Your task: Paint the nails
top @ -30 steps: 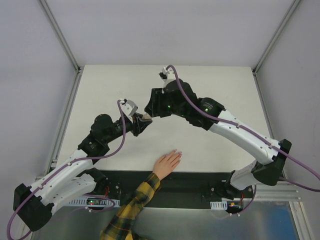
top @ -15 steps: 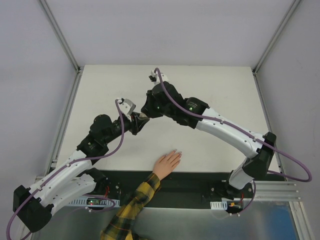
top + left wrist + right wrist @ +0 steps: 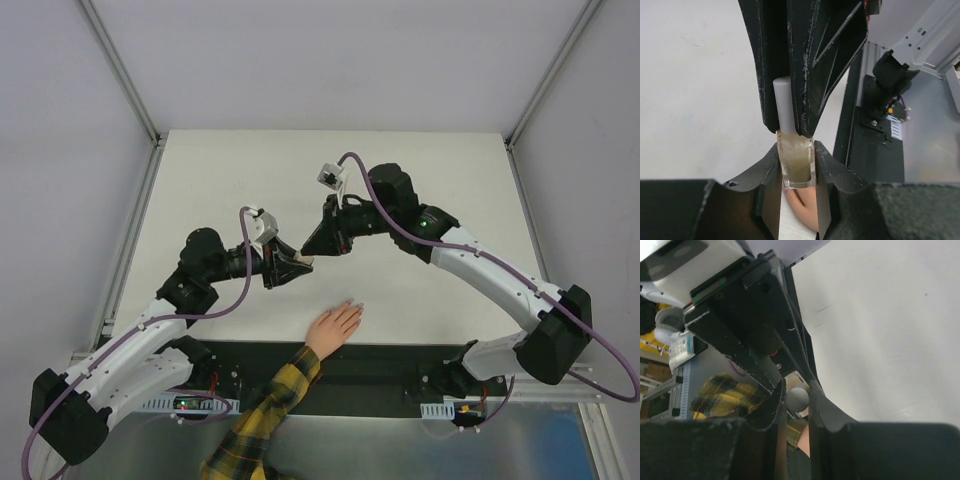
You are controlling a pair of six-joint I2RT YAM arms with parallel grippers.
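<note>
A light-skinned hand point(image 3: 335, 325) with a yellow-and-black plaid sleeve point(image 3: 262, 415) lies flat at the table's near edge. Its pale nails point(image 3: 357, 306) are tiny at the fingertips. My left gripper point(image 3: 292, 268) is shut on a small beige bottle point(image 3: 796, 162), held above the table, up and left of the hand. My right gripper point(image 3: 312, 247) is shut on the bottle's grey-white cap point(image 3: 784, 107). The cap's round end point(image 3: 797, 398) sits between the right fingers. Skin of the hand point(image 3: 807, 212) shows under the bottle.
The white table point(image 3: 440, 180) is walled at the back and both sides. A black strip point(image 3: 400, 360) runs along its near edge, with the arm bases and cabling. Purple cables loop over both arms.
The right arm turned its wrist, moved nearer and now reaches the bottle's cap from the upper right. The left gripper shifted slightly right and nearer with the bottle. The hand stayed still.
</note>
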